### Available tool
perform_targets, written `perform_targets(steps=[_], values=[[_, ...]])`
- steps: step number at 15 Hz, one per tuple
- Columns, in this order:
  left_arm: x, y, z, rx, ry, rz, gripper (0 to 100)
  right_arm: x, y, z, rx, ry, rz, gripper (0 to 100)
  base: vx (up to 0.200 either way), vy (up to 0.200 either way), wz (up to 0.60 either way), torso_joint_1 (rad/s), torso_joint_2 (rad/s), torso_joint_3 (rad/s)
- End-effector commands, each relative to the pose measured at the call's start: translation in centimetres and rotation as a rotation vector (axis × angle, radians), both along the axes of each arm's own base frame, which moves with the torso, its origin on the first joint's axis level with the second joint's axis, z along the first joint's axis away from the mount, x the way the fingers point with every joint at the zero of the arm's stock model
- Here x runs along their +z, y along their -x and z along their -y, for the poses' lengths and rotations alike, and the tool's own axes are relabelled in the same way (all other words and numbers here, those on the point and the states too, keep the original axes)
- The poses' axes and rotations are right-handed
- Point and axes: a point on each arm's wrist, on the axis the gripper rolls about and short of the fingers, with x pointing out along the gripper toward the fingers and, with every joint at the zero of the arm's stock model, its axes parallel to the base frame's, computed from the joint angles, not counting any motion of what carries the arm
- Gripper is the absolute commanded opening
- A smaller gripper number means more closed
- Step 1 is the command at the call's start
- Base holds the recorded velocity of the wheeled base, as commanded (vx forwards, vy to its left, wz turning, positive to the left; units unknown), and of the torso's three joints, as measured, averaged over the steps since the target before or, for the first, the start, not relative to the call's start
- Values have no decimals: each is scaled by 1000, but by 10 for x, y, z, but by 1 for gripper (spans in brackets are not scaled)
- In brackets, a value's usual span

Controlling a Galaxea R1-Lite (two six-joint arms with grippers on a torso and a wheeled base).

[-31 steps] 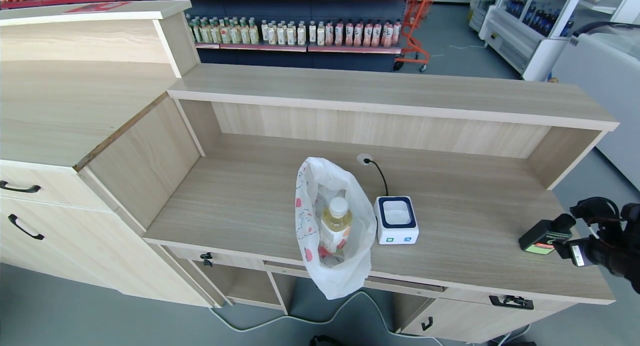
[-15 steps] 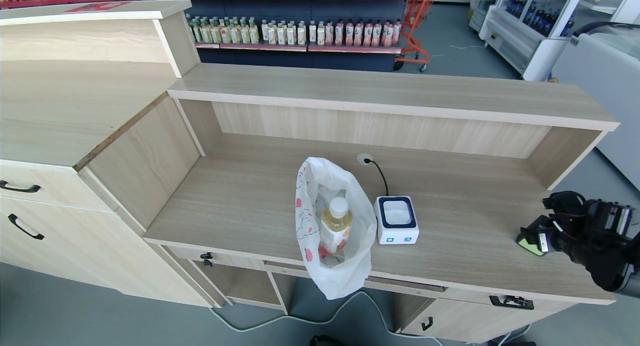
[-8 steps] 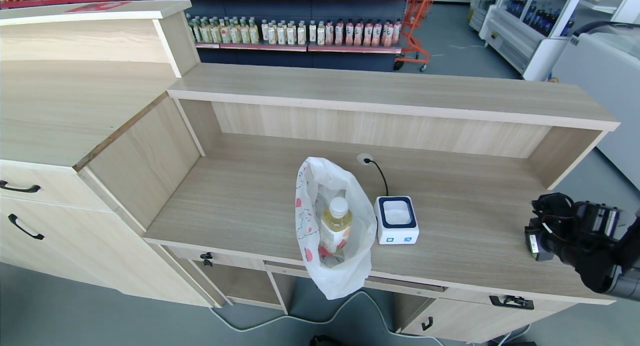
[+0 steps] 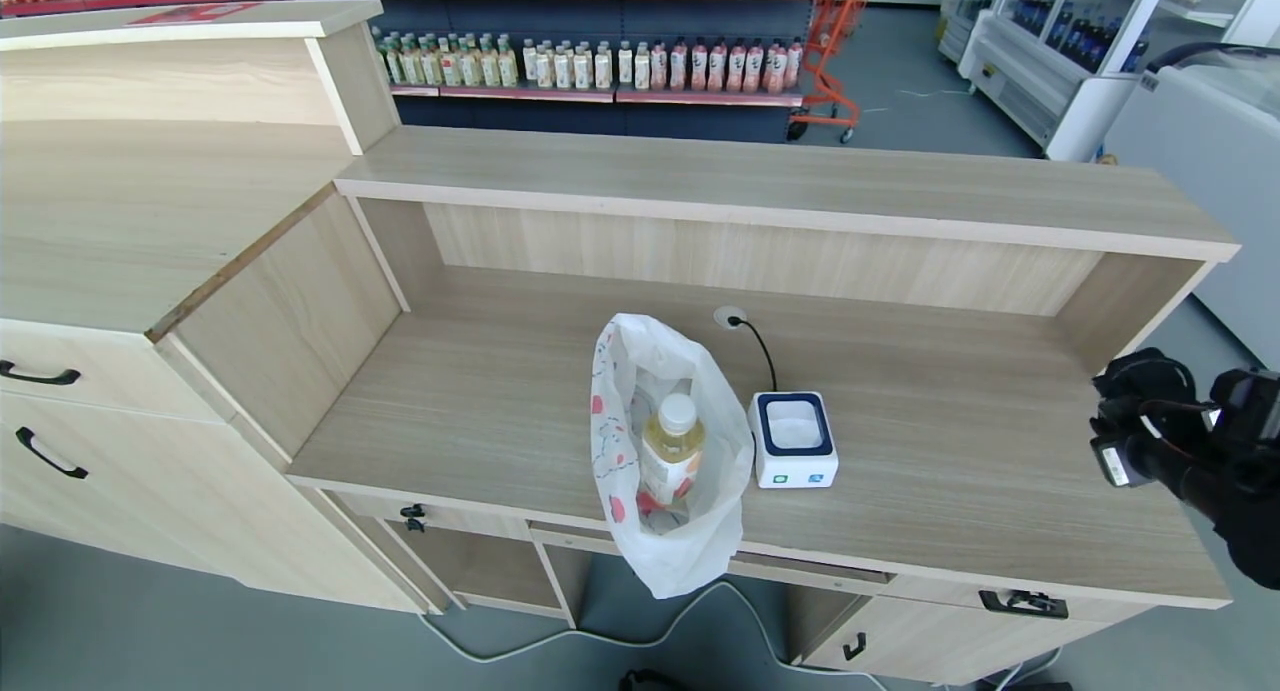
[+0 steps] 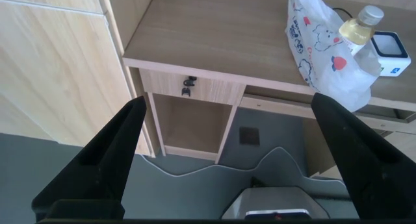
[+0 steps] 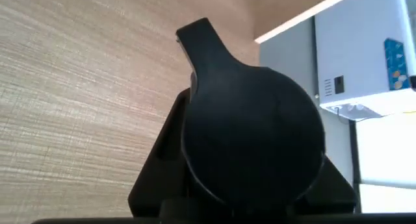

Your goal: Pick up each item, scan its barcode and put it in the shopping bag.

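The shopping bag [image 4: 662, 561] stands open mid-frame on the desk [image 4: 480, 401], a bottle [image 4: 672, 449] upright inside, the scanner [image 4: 793, 439] just beside it. At the right edge, the right gripper [image 4: 1108, 453] pinches a black item [image 6: 253, 133] in its fingers. The left gripper [image 5: 227, 102] has its fingers spread wide.

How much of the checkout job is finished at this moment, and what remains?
Done: one bottle stands inside the shopping bag. In hand: the right gripper holds a dark item at the right end of the counter, away from the scanner. Remaining, probably: scan it, then bag it.
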Motion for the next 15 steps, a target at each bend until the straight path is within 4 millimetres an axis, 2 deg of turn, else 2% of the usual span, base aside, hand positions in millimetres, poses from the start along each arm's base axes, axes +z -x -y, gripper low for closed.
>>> perform_targets(steps=[1,2,3,6,7,8,9,11,13,15], values=[[0,0,0,0,0,0,100,92,86,-32,145,360,177,0,0,0,0,0,0,0],[0,0,0,0,0,0,100,109,95,-47,290,484,237,0,0,0,0,0,0,0],[0,0,0,0,0,0,100,121,101,-73,526,579,327,0,0,0,0,0,0,0],[0,0,0,0,0,0,100,130,107,-135,999,1037,598,0,0,0,0,0,0,0],[0,0,0,0,0,0,100,135,113,-152,1058,1204,748,0,0,0,0,0,0,0],[0,0,0,0,0,0,100,143,117,-157,1021,1420,920,0,0,0,0,0,0,0],[0,0,0,0,0,0,100,147,119,-158,973,1552,1029,0,0,0,0,0,0,0],[0,0,0,0,0,0,100,143,118,-176,1048,1568,1135,0,0,0,0,0,0,0],[0,0,0,0,0,0,100,139,127,-209,1171,1490,1264,0,0,0,0,0,0,0],[0,0,0,0,0,0,100,135,135,-226,1235,1451,1339,0,0,0,0,0,0,0]])
